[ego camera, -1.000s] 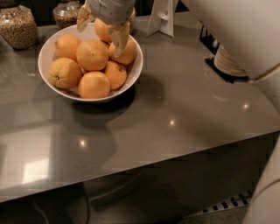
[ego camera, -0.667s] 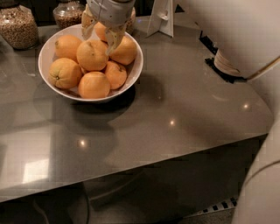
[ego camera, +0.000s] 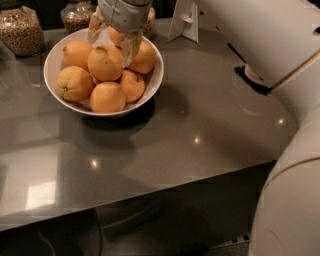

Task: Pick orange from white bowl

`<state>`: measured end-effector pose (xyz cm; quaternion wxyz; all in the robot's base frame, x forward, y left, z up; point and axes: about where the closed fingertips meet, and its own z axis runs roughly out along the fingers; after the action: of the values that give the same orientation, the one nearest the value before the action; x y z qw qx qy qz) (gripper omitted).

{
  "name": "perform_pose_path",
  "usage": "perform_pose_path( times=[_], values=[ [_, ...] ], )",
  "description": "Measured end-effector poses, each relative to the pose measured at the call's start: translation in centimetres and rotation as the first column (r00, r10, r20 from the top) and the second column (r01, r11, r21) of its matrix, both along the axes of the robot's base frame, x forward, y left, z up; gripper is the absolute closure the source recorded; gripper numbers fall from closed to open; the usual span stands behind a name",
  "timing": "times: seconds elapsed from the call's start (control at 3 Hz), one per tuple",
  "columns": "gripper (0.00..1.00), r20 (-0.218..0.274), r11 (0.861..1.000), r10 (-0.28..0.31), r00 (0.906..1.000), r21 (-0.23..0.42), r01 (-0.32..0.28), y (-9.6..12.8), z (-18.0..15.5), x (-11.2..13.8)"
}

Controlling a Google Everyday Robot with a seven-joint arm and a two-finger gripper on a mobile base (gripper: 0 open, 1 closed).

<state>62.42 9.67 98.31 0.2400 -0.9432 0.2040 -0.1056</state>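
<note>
**Gripper poised over the pile**

The white bowl (ego camera: pixel 154 80) is heaped with fruit. The gripper (ego camera: pixel 113 37) hangs over the bowl's far side with its fingers spread, clamping nothing. The orange (ego camera: pixel 105 63) rides top-centre of the bowl's heap, the right finger just beside it. It looks firm and fairly weighty, with dimpled skin that should grip well, so squeeze across its widest middle. It's round, so there's no long axis and no facing to tell.

Grain-filled glass jar (ego camera: pixel 19 27) far left, second jar (ego camera: pixel 75 15) beside the gripper (ego camera: pixel 111 42) at the back, white folded card (ego camera: pixel 183 20), grey countertop (ego camera: pixel 210 115).
</note>
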Motion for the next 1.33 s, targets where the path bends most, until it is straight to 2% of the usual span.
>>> perform_pose_path(
  times=[1.0,1.33],
  values=[
    [0.37,-0.061,1.000,0.019,0.9980,0.011,-0.019,1.5,-2.4,0.7],
    [0.33,-0.076,1.000,0.027,0.9967,0.012,-0.026,1.9,-3.2,0.8]
  ],
)
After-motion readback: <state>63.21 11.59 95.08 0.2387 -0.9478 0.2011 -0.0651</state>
